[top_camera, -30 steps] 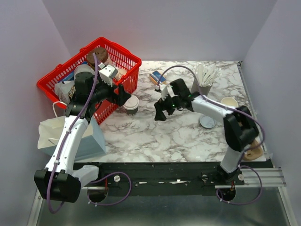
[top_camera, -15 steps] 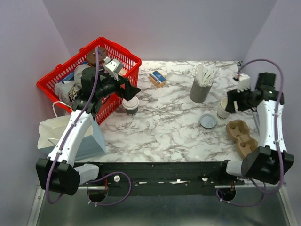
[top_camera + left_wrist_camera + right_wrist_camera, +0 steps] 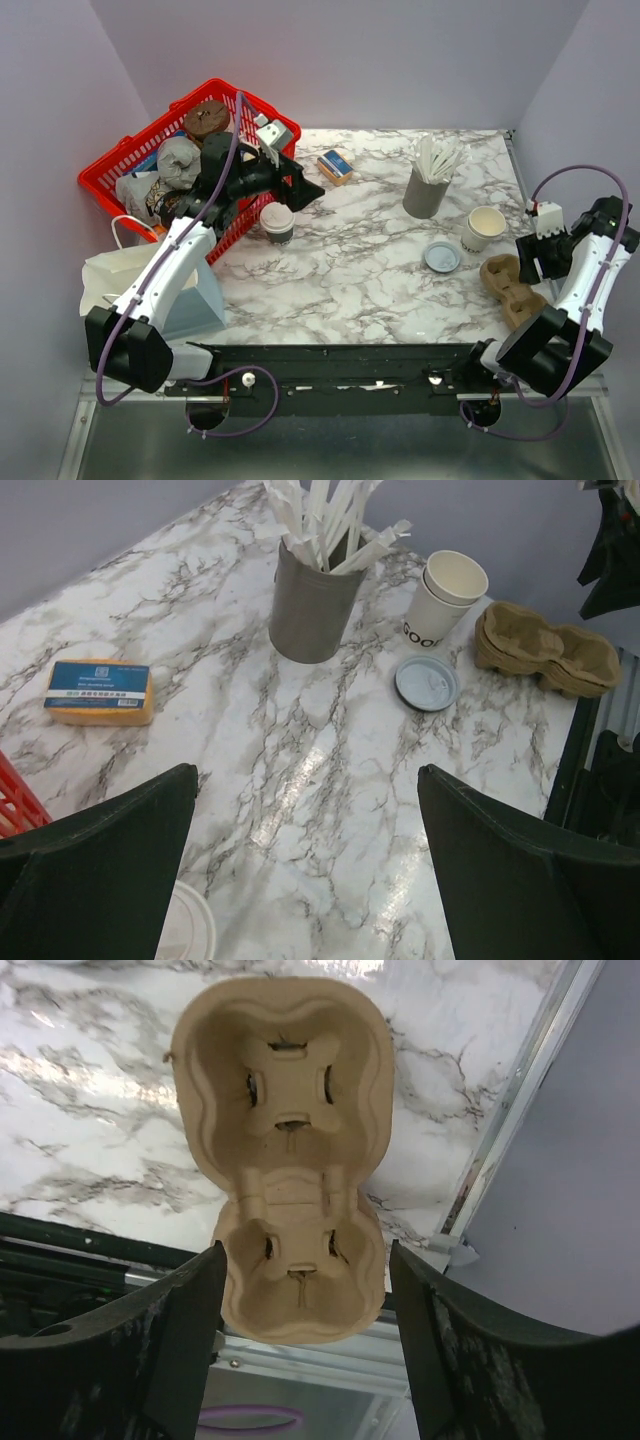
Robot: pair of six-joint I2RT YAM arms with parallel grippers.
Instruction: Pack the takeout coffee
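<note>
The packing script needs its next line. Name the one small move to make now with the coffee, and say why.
Probably draw the left gripper back toward the takeout coffee. Its jaws stand wide open, but in the left wrist view only the rim of the white lid shows at the bottom edge, beside one finger rather than between the two, so closing now would likely miss the cup.

Left claw [image 3: 308, 772] spread wide; right claw [image 3: 308, 1252] parted.

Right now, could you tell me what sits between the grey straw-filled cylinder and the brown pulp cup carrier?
The left wrist view shows lidless cream paper cups and a flat grey-white lid disc there.
</note>
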